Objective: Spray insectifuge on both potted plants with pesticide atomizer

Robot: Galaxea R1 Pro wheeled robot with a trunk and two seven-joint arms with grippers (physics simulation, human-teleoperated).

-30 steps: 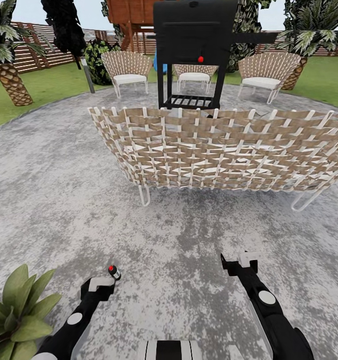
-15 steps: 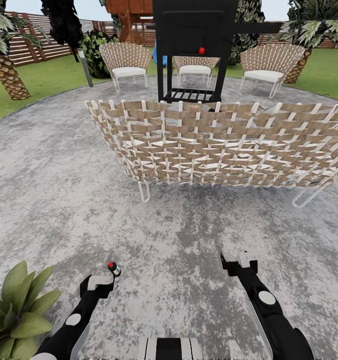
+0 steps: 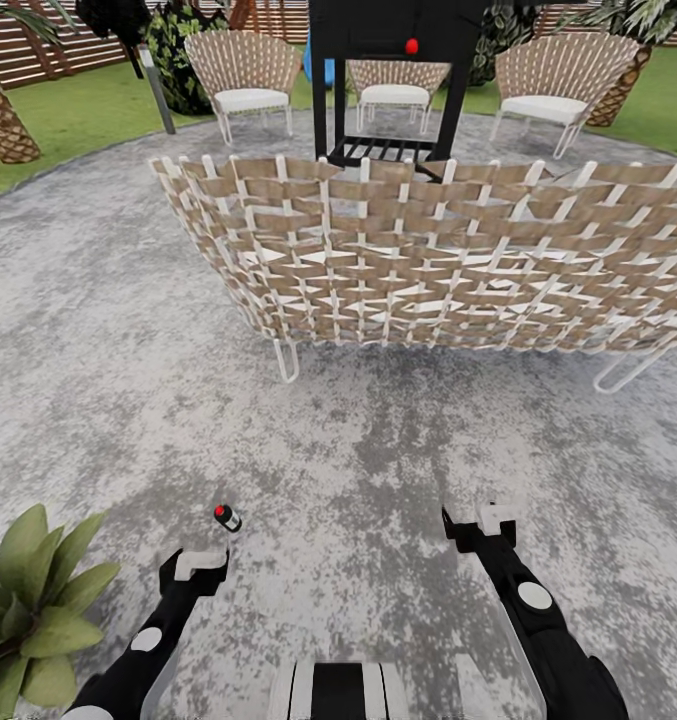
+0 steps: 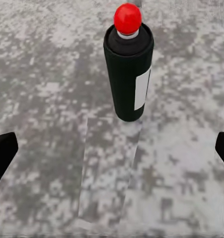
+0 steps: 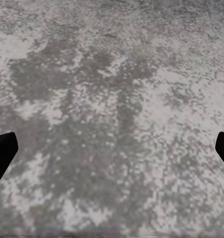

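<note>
- Progress, as judged: early. The atomizer (image 3: 227,518) was not yet picked up; it stood on the grey patio (image 3: 98,330), just ahead of the left gripper (image 3: 200,562) and apart from it. No spraying looked to have begun.
- Left to do: grasp the bottle, carry it to the plants, cover both.
- Only one potted plant (image 3: 33,610) was in the head view, low at the left edge beside the left arm, near the bottle. The second was not made out.
- Atomizer in the left wrist view (image 4: 128,69): dark body, pale label panel on one side, red knob on the end away from the ground. This differs from a white-and-green bottle, but it was the only such item near the gripper.
- Orientation: upright, long axis vertical or nearly so, red end up, base on the paving.
- Left gripper: fingers wide apart, nothing between them; the bottle sat beyond the tips, roughly centred.
- Right gripper (image 3: 475,522): fingers also spread, empty, over bare paving in the right wrist view.
- Background: a woven wicker sofa (image 3: 428,260) ahead, a black grill (image 3: 388,80) behind it, lawn (image 3: 88,130) beyond.
</note>
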